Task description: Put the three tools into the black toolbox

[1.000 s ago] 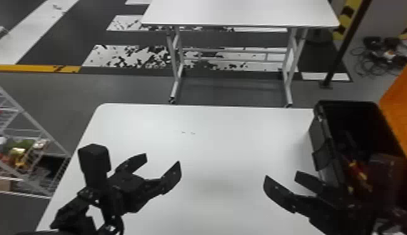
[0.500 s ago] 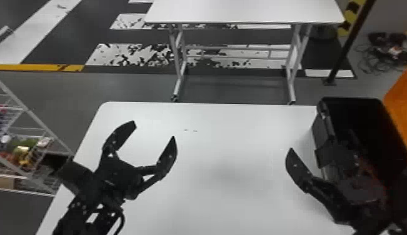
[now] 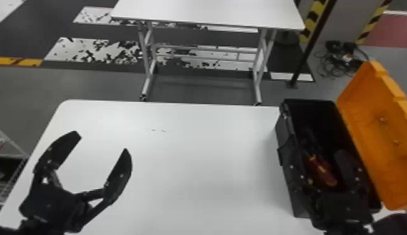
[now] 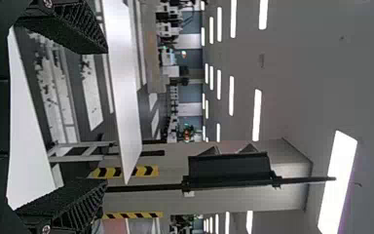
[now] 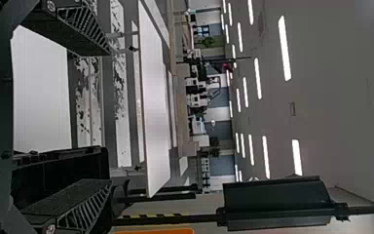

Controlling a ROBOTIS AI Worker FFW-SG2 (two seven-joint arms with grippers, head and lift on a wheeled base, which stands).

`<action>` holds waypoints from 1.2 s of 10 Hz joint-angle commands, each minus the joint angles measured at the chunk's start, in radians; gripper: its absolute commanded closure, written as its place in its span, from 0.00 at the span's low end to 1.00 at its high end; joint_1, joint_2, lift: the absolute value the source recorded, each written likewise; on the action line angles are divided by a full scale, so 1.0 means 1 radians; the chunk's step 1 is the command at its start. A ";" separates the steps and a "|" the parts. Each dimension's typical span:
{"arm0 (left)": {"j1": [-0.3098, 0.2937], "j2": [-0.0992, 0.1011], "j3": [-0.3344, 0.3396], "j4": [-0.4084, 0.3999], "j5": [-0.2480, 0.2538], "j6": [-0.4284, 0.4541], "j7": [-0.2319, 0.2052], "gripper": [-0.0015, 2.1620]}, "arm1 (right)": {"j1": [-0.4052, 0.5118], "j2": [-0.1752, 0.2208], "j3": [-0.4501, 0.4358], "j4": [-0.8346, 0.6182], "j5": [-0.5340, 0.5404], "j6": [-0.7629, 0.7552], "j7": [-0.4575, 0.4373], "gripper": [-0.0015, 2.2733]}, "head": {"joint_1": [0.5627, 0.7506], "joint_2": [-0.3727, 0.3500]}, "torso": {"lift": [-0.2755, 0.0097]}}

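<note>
The left hand (image 3: pixel 102 142) is black, with ribbed fingers (image 4: pixel 82 24) and silvery screws (image 4: pixel 46 229).

The head view has swung right, bringing more of the toolbox's orange lid (image 3: pixel 376 140) into sight. The left gripper (image 3: pixel 102 142), which first angled inward, has turned to point forward, nearer the left edge of the white table (image 3: pixel 193 168). The right gripper (image 3: pixel 315 150) has shifted outward, over the black toolbox (image 3: pixel 312 103)
</note>
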 commanded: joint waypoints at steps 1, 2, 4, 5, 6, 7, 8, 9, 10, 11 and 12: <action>0.045 0.000 0.029 -0.020 0.102 0.072 0.019 0.03 | 0.023 0.000 0.000 0.020 0.004 -0.043 -0.012 0.03 | 0.70 0.44 | 0.79; 0.052 0.002 0.032 0.012 0.107 0.035 0.035 0.03 | 0.057 0.000 0.005 0.020 0.026 -0.092 -0.026 0.03 | 0.70 0.46 | 0.79; 0.101 -0.001 0.064 0.057 0.167 -0.090 0.059 0.03 | 0.093 0.000 0.022 0.053 0.081 -0.178 -0.055 0.03 | 0.70 0.53 | 0.79; 0.123 -0.003 0.071 0.060 0.184 -0.112 0.075 0.03 | 0.100 0.000 0.017 0.078 0.079 -0.190 -0.055 0.03 | 0.70 0.56 | 0.79; 0.137 -0.003 0.072 0.055 0.210 -0.115 0.076 0.03 | 0.109 -0.002 0.010 0.081 0.075 -0.165 -0.052 0.03 | 0.70 0.62 | 0.79; 0.148 -0.003 0.072 0.052 0.210 -0.109 0.076 0.03 | 0.116 -0.003 0.011 0.081 0.076 -0.144 -0.043 0.03 | 0.70 0.64 | 0.79; 0.157 -0.003 0.072 0.053 0.219 -0.097 0.076 0.03 | 0.124 -0.006 0.011 0.092 0.072 -0.144 -0.032 0.03 | 0.70 0.65 | 0.79; 0.158 -0.003 0.080 0.049 0.225 -0.020 0.076 0.03 | 0.124 -0.008 0.010 0.098 0.070 -0.110 -0.025 0.03 | 0.70 0.66 | 0.79; 0.158 -0.004 0.080 0.049 0.227 -0.017 0.076 0.03 | 0.124 -0.009 0.010 0.098 0.069 -0.104 -0.025 0.03 | 0.70 0.66 | 0.79; 0.158 -0.004 0.083 0.038 0.225 0.008 0.075 0.03 | 0.124 -0.008 0.010 0.095 0.069 -0.104 -0.023 0.03 | 0.70 0.67 | 0.79; 0.163 -0.004 0.084 0.029 0.225 0.020 0.073 0.03 | 0.129 -0.009 0.010 0.090 0.069 -0.104 -0.023 0.03 | 0.70 0.66 | 0.79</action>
